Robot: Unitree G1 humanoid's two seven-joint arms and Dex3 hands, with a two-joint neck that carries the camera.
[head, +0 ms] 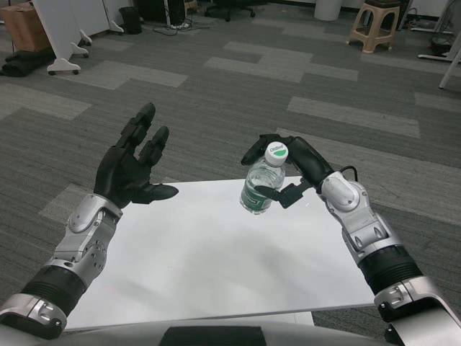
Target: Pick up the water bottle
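A clear plastic water bottle (pixel 261 186) with a white cap and a green label is held above the far edge of the white table (pixel 209 259). My right hand (pixel 292 169) grips it, fingers wrapped behind its neck and the thumb against its side. The bottle tilts slightly, its base hanging just above the tabletop. My left hand (pixel 133 167) is raised over the table's far left corner, fingers spread and holding nothing.
Grey patterned carpet lies beyond the table. Far back stand a beige stool (pixel 374 25), white partition feet (pixel 65 43) and a cardboard box (pixel 25 25).
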